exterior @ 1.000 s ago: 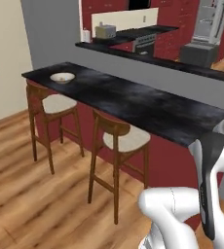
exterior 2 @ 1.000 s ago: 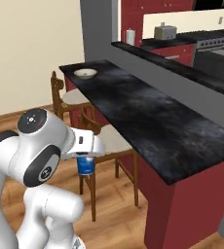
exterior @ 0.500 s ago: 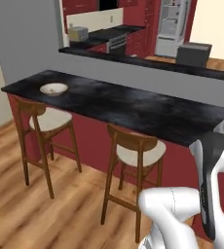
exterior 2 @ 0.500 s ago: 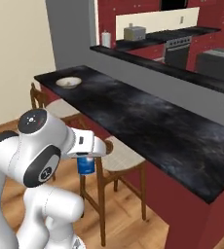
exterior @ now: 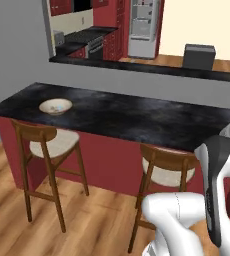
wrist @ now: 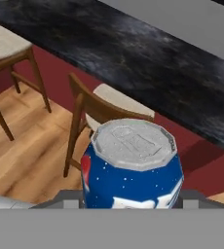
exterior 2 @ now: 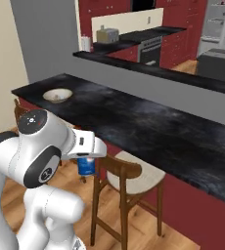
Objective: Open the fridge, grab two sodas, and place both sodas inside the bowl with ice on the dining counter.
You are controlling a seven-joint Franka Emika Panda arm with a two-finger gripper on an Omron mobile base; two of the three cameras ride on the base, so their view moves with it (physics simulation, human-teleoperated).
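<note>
Gripper (exterior 2: 86, 163) sits low beside the robot's own body, closed round a blue soda can (wrist: 131, 168) with a silver lid — a can, not a brown bottle. The can stands upright in the grip, long axis vertical, lid toward the hand camera. It hangs below the level of the dining counter (exterior 2: 148, 127), over the wood floor and just beside the near wooden stool (exterior 2: 126, 178). The bowl with ice (exterior 2: 57, 94) rests on the counter top near its far left end — up and well away to the left of the gripper, with a long stretch of bare black stone between. That offset is what the next move turns on, I judge: the can must rise above the slab edge and travel left along it before it can go down upright into the bowl. The fridge (exterior: 143, 26) stands far behind, past the second black ledge with the small dark appliance (exterior: 199, 56). No second soda is visible anywhere.
</note>
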